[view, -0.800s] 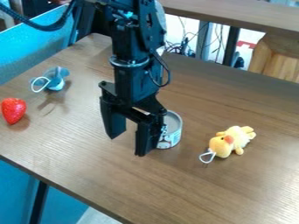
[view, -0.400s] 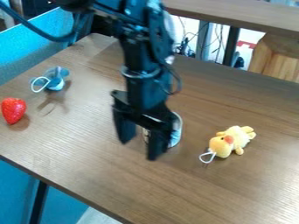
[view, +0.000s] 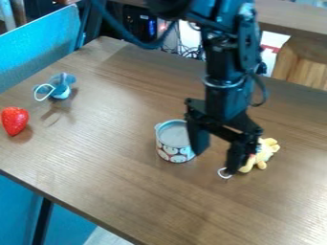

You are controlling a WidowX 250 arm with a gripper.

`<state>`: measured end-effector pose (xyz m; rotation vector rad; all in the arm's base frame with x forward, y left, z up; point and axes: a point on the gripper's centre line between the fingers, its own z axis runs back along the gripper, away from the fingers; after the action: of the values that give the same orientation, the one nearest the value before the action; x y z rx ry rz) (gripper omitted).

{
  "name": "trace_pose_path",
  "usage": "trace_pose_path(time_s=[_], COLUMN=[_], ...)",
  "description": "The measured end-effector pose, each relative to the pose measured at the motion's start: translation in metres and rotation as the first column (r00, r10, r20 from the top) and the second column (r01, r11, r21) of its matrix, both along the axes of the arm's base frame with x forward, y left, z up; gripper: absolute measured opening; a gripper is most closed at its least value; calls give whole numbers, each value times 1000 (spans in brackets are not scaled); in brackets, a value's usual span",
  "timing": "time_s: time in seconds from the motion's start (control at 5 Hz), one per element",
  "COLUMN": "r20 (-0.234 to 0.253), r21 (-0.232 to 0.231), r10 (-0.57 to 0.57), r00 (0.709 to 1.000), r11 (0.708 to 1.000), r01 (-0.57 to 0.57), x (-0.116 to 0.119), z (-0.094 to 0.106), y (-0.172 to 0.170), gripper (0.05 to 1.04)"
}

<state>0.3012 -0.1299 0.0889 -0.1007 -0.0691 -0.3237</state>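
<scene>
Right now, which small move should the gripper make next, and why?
Probably a slight shift toward the yellow plush toy, before any lowering: in this view the open gripper hangs between the toy and the tin, and one finger partly hides the toy, so the gap seems not lined up.

1 patterned tin (view: 172,144) stands upright; 1 yellow plush (view: 267,149) lies nearby.

Yellow plush toy (view: 269,148): head mostly hidden from me behind the gripper (view: 215,161); contact between them, I cannot tell.
Can (view: 171,137): right side partly covered by a finger; small printed figures, details too fine for me.
Arm (view: 223,83): upper part cut off by the top edge.
Table (view: 115,167): cut off at left, right and bottom.
Cables (view: 185,49): partly behind the arm, ends untraceable to me.
</scene>
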Motion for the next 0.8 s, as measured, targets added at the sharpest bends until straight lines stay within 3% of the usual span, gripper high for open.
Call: trace_pose_path(time_s=[0.6, 0.8], r20=[50, 42], r21=[125, 136], r10=[38, 60], r00=[998, 997], r11=[991, 989], r01=[-44, -65], x=[49, 60], z=[-16, -19], y=[-21, -24], gripper=[1000, 1000])
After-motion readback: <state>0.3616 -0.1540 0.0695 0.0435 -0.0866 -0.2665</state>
